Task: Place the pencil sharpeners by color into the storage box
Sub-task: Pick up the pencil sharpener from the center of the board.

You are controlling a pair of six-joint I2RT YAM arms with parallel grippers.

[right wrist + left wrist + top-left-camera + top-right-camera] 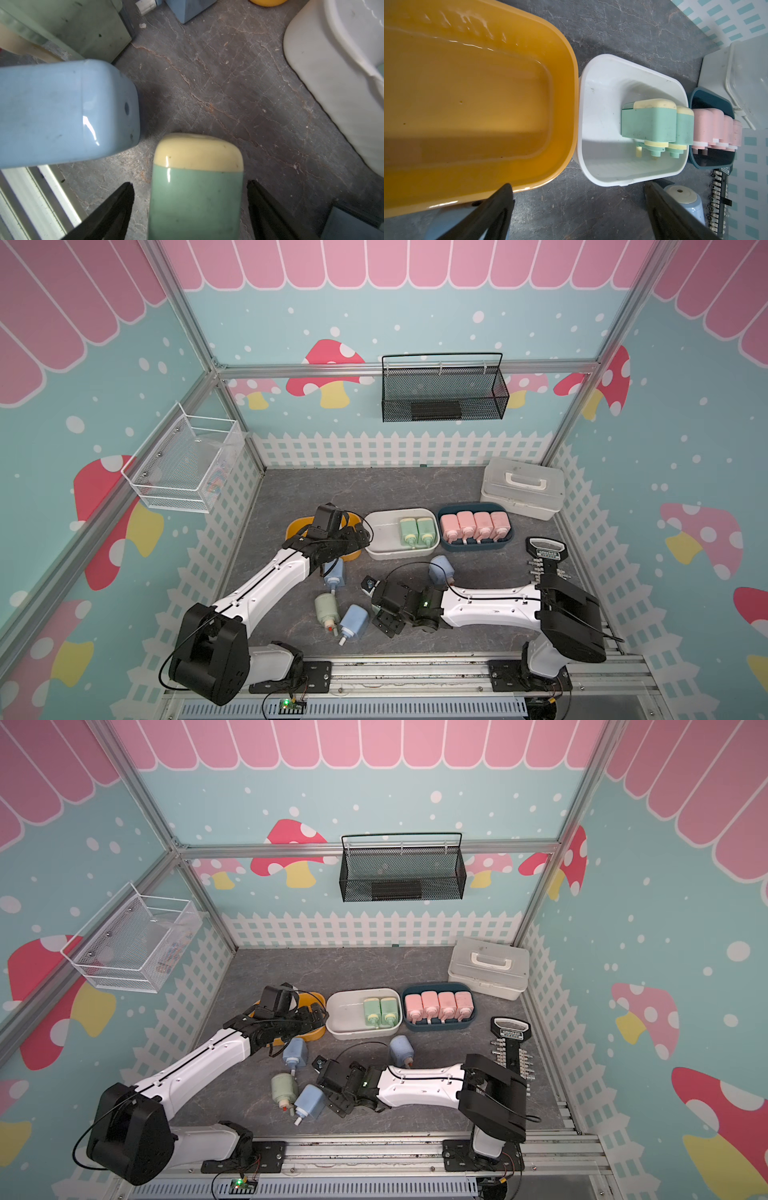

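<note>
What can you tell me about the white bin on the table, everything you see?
The white bin is a smooth plastic tub, oblong with rounded corners and a rolled rim, standing upright on the grey table. It sits between the yellow bin and the dark blue bin, close to both. Two green sharpeners lie side by side at its end nearest the blue bin; the rest is bare.
</note>
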